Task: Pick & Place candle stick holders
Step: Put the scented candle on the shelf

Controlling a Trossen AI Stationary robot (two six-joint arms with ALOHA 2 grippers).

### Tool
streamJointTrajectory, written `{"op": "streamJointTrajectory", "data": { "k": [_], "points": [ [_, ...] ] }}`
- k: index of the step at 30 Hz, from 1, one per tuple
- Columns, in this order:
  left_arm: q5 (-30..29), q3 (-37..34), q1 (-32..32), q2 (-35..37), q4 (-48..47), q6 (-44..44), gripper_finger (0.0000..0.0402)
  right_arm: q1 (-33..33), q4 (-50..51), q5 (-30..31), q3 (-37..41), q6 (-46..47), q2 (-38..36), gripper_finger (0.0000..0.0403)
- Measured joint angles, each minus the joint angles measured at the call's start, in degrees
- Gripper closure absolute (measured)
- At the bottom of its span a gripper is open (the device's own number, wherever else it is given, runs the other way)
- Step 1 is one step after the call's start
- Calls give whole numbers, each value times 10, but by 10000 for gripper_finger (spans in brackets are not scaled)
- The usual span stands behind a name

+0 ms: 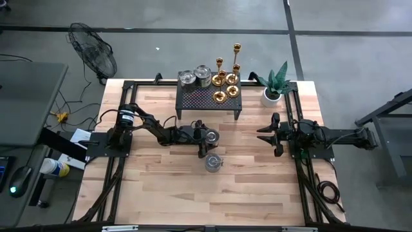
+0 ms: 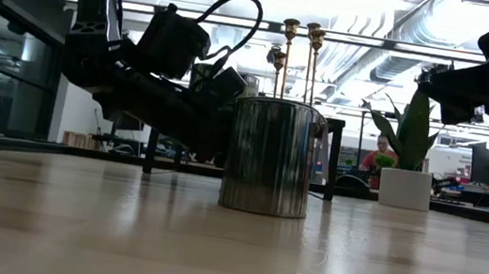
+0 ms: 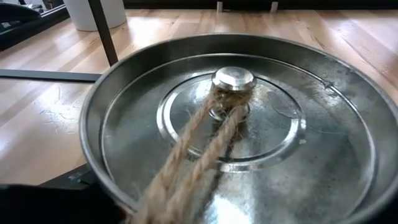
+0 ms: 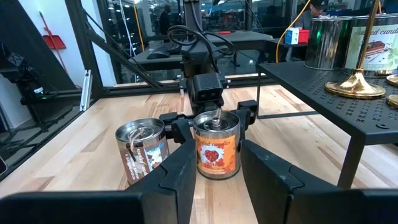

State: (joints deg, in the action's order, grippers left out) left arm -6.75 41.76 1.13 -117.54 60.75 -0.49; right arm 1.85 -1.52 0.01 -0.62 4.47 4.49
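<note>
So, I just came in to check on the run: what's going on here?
The left tool is out at mid-table, at a red-labelled candle tin, with a second tin standing beside it. The right tool waits open and empty at the table's right side. The gold candle stick holders stand untouched on the black rack at the far edge, next to two more tins.

I can't see my left gripper's (image 1: 207, 136) fingers; the tin (image 3: 236, 124) fills its wrist view, its rim cut off. Tall candle stick holders (image 2: 297, 59) hide behind another tin (image 2: 270, 157).
</note>
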Motion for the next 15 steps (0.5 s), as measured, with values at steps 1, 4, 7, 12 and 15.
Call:
{"op": "streamJointTrajectory", "data": {
  "k": [1,4,7,12,15],
  "points": [
    [-2,0,0,0,0,0,50,0,0,0,0,0,0,285],
    [-3,0,0,0,0,0,50,0,0,0,0,0,0,285],
    [-3,0,0,0,0,0,50,0,0,0,0,0,0,285],
    [-4,0,0,0,2,0,50,0,0,0,0,0,0,285],
    [-9,0,0,0,8,0,49,0,0,0,0,0,0,285]
  ]
}}
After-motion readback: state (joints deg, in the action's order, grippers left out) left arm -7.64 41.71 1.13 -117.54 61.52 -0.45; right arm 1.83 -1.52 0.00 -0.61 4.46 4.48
